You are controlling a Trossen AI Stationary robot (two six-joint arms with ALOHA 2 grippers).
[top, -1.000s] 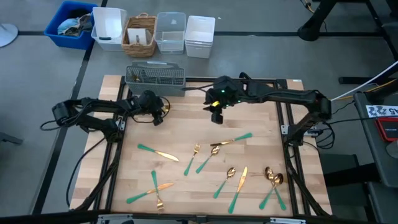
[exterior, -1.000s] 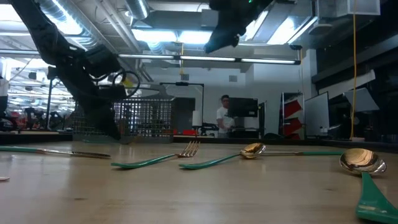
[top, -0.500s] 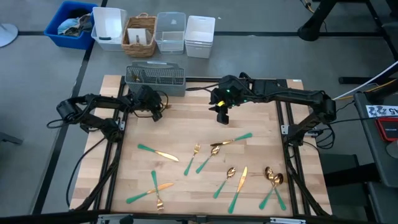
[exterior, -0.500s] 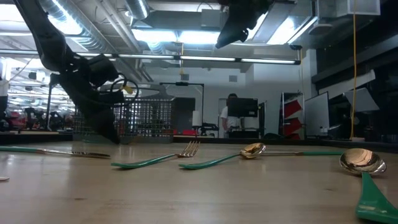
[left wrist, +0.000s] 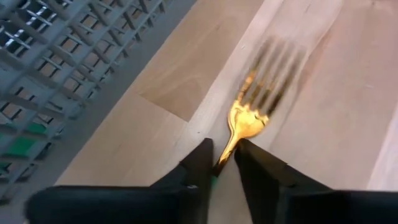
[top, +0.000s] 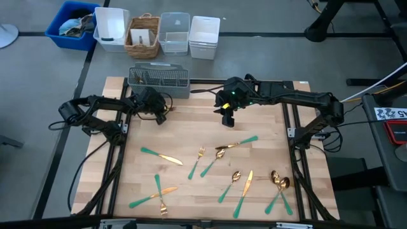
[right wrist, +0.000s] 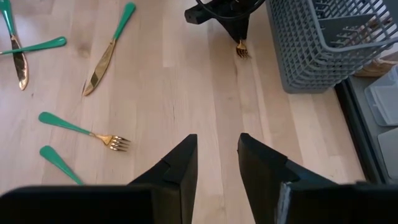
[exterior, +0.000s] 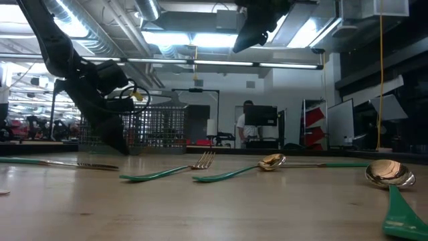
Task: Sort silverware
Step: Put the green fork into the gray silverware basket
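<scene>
My left gripper [top: 160,115] is shut on a fork [left wrist: 252,99] with a gold head, just in front of the grey wire caddy [top: 159,79] at the table's far edge. It also shows in the right wrist view [right wrist: 229,23] and in the low view [exterior: 131,95]. My right gripper [top: 227,119] hangs open and empty high above the far middle of the table, as the right wrist view [right wrist: 215,163] shows. Several more forks, spoons and knives with teal handles lie flat on the near half, among them a knife [top: 163,157], a fork [top: 197,160] and a spoon [top: 238,143]. My left gripper pinches the fork's thin gold neck [left wrist: 225,151] between its two fingertips, just behind the head. The fork sticks out forward past the fingertips, tines [left wrist: 268,68] leading. It lies on the table. The fingers hide the teal handle.
Beyond the table's far edge stand a blue bin [top: 71,24], a white tub [top: 110,28], a wicker basket [top: 143,37], a clear tub [top: 174,33] and a white tub [top: 204,37]. Bare wood lies between the two grippers [top: 191,121].
My left gripper has gone a little down. My right gripper has gone slightly toward the table's right edge and stays open.
</scene>
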